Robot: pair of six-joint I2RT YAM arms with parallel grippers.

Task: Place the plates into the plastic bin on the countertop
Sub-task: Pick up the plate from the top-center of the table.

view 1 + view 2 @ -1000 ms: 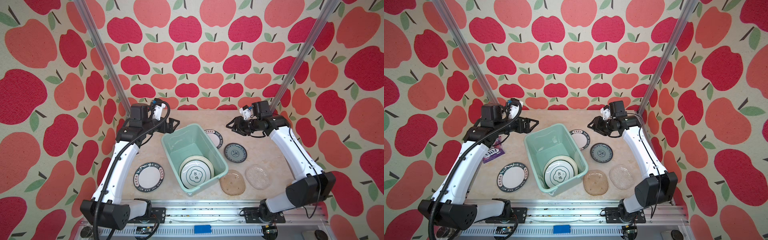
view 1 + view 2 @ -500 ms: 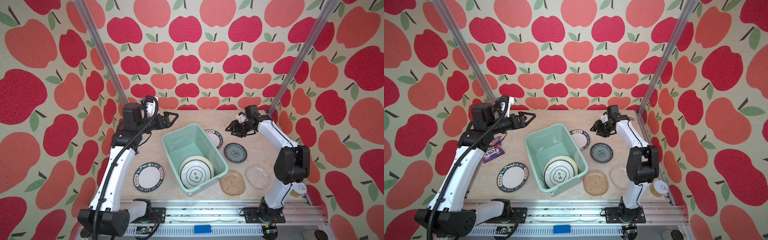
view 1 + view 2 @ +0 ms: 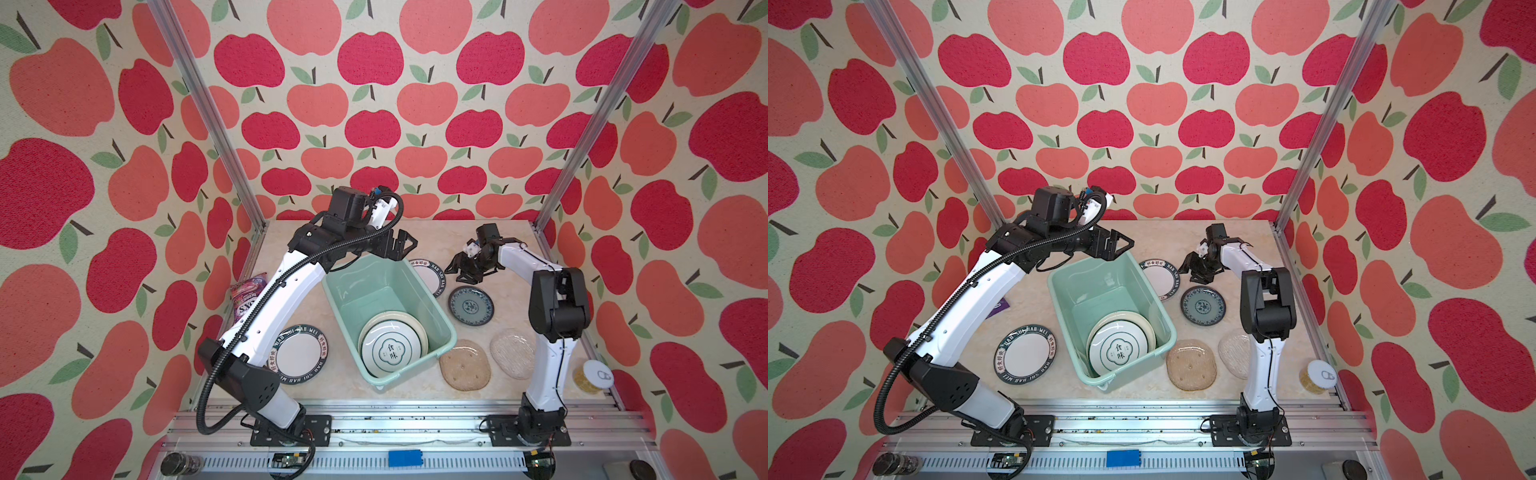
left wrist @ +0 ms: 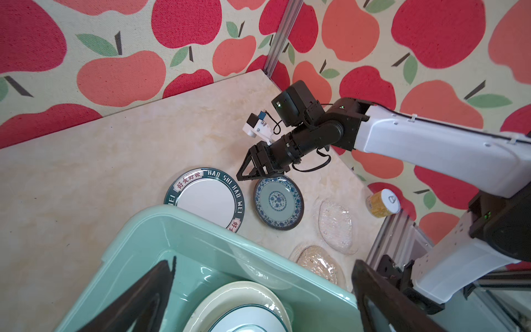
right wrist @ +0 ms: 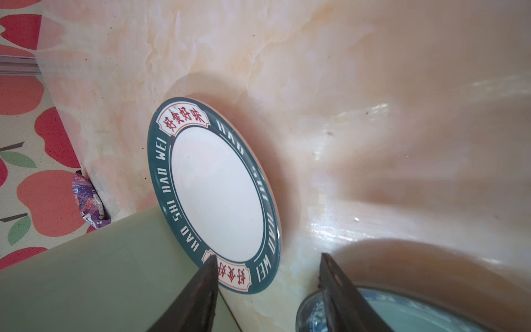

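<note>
Two of seven plates are already in the bin [image 3: 370,291]: emblem plate [image 3: 392,353] stacked on cream plate [image 3: 390,318], at the bin end far from the left tool [image 3: 405,249]. Five are left on the counter [image 3: 440,237]: lettered plate [image 3: 299,355] well behind the left tool, beside its arm; second lettered plate [image 3: 428,276] and teal plate [image 3: 471,309] right at the right tool [image 3: 460,277]; tan plate [image 3: 464,365] and glass plate [image 3: 512,352] back toward that arm's base. Task is judged under a third done. Left tool is held wide open, empty, above the bin's rim, nothing touched. Right tool is set low, jaws partly apart, nothing held; one finger [image 5: 198,293] is seen over the second lettered plate's rim, the other over the teal plate's rim. Contact cannot be told.
</note>
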